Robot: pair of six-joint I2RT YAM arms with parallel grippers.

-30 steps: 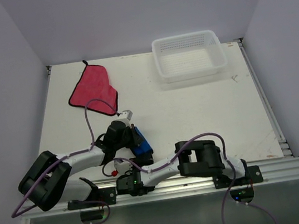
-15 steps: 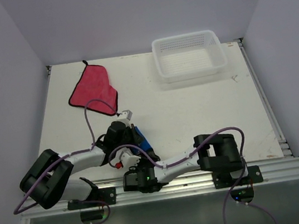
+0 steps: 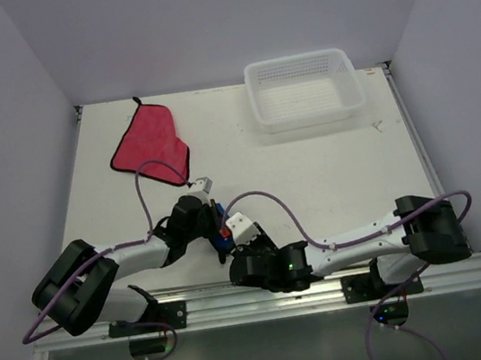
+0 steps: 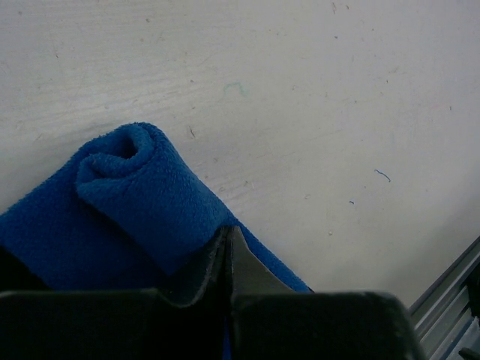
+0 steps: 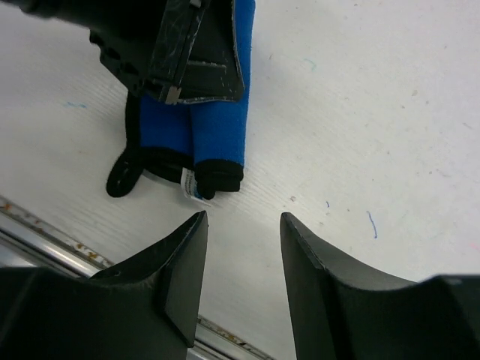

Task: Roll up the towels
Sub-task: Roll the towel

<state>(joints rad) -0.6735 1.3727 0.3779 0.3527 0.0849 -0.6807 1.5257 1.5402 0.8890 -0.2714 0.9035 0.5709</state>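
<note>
I see a scuffed flat white tabletop (image 3: 313, 178) under the left claw (image 4: 227, 244), a silver aluminium rail (image 4: 450, 292) close beside it, and plain pale lavender walls (image 3: 226, 19) well beyond it, evenly lit.

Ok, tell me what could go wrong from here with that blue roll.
1. The left claw pinches only one side of the blue towel. A flat layer lies beside the roll, so it may loosen on release.
2. The right claw stands open just short of the roll's end. Closing there could snag only the dark edging and drag the towel toward the rail.
3. The two claws sit close together and may bump.
</note>
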